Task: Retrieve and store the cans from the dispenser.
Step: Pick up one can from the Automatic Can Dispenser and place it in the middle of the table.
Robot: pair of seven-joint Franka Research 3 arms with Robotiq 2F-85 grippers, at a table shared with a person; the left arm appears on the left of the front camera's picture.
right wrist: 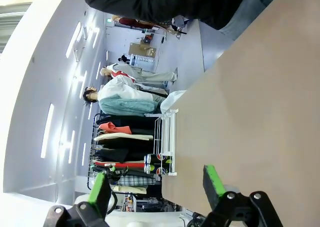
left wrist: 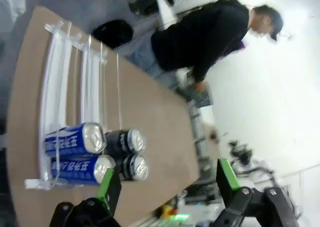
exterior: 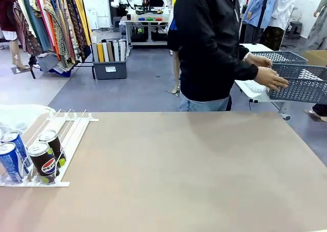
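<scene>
Table (exterior: 204,170) w/ dispenser (exterior: 70,129), L side.

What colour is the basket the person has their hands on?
Grey-blue, with a mesh pattern; the basket shows best in the front view.

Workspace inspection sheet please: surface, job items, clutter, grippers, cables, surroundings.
Surface: brown table, dispenser at its left end.
Job's things: white dispenser; two blue cans and two black cans at its low end.
Clutter: white bag-like thing beside the dispenser's top.
Grippers: left gripper open, empty; right gripper open, empty.
Cables: nothing seen.
Surroundings: person at the far side, hands on a grey mesh basket; clothes rack behind.
</scene>
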